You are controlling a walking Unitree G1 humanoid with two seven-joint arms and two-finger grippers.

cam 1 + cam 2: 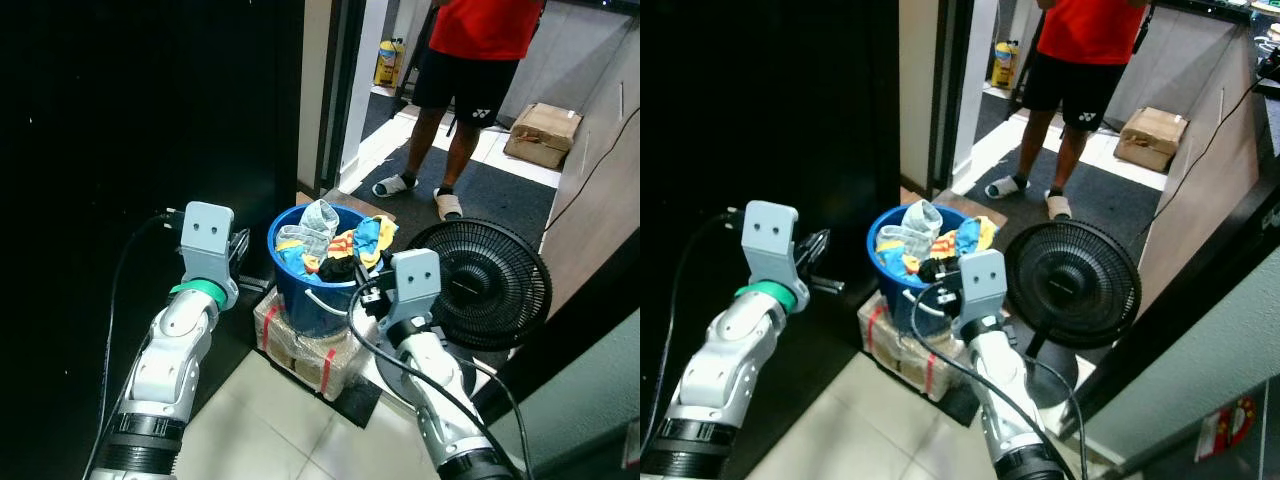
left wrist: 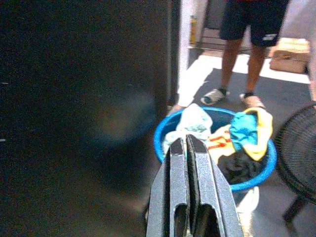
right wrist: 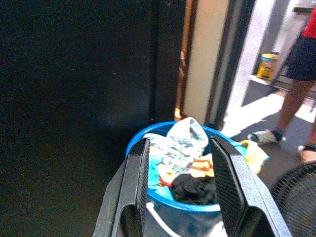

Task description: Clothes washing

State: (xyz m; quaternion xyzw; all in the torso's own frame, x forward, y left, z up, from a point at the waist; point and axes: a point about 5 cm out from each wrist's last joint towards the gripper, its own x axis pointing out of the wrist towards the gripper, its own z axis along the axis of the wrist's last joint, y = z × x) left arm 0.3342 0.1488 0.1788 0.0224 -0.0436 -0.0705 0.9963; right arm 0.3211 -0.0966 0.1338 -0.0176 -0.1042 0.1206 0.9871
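A blue bucket (image 1: 298,300) heaped with clothes (image 1: 330,240) stands on a wrapped bundle with red tape (image 1: 305,350) on the floor. The pile holds a pale patterned piece, yellow and turquoise pieces and a black one. My left gripper (image 1: 240,252) is raised just left of the bucket, and its fingers (image 2: 190,148) are pressed together with nothing between them. My right gripper (image 1: 363,297) is at the bucket's near right side. In the right wrist view that right gripper (image 3: 180,144) is open, with the clothes (image 3: 182,153) framed between its fingers.
A black floor fan (image 1: 480,285) stands close on the bucket's right. A tall dark panel (image 1: 130,120) lies along the left. Beyond the doorway stands a person in a red shirt and black shorts (image 1: 470,70), with a cardboard box (image 1: 540,135) and a yellow container (image 1: 388,62) behind.
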